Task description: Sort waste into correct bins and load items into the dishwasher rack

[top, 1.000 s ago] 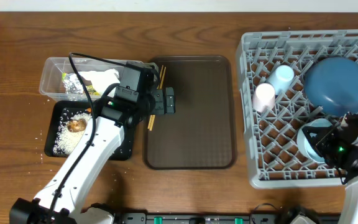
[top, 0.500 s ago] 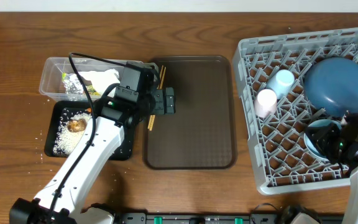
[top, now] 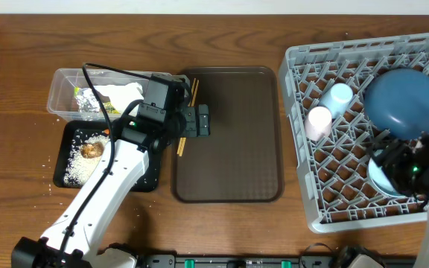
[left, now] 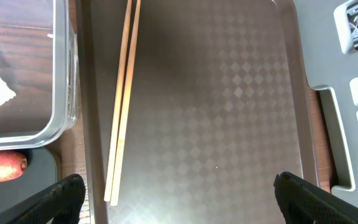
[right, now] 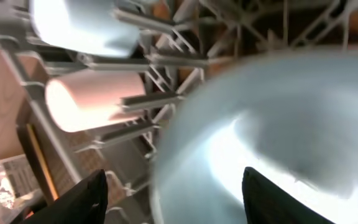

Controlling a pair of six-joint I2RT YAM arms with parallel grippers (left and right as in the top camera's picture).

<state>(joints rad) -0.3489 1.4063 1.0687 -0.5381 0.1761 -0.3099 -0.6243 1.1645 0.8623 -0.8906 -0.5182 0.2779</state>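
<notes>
- While the left fingers (left: 178, 186) hang spread and empty over the brown serving tray (top: 237, 149) mid-tabletop, the chopsticks (left: 122, 99) lie flat along the tray's left rim, untouched. They are prob. the next pick-up.
- Dishwasher rack (top: 334, 201) fills the tabletop's right edge. Blue plate (top: 403, 103) leans toward its far-right corner. Pink-white cup (top: 318, 119) & light blue cup (top: 339, 95) sit tilted among the tines, likely so they can't roll.
- Right fingers (right: 176, 193) sit either side of the light blue bowl's (right: 278, 143) rim, in the rack's near-right part. Looks like the bowl is being seated in the grid.
- Right wrist view is smeared w/ blur, but those fingers are opening to let go of the rim. From overhead, the arm covers most of the bowl.
- Toward the left edge: clear tub (top: 56, 89) w/ tissue (top: 121, 93) & foil (top: 88, 103); black tray (top: 149, 183) w/ rice (top: 77, 167) & brown lump (top: 90, 150).
- Carrot (left: 2, 168) shows only as a cut-off end in the left wrist view.
- Left arm hides part of both bins & the chopsticks' middle. Rack's right side is cropped.
</notes>
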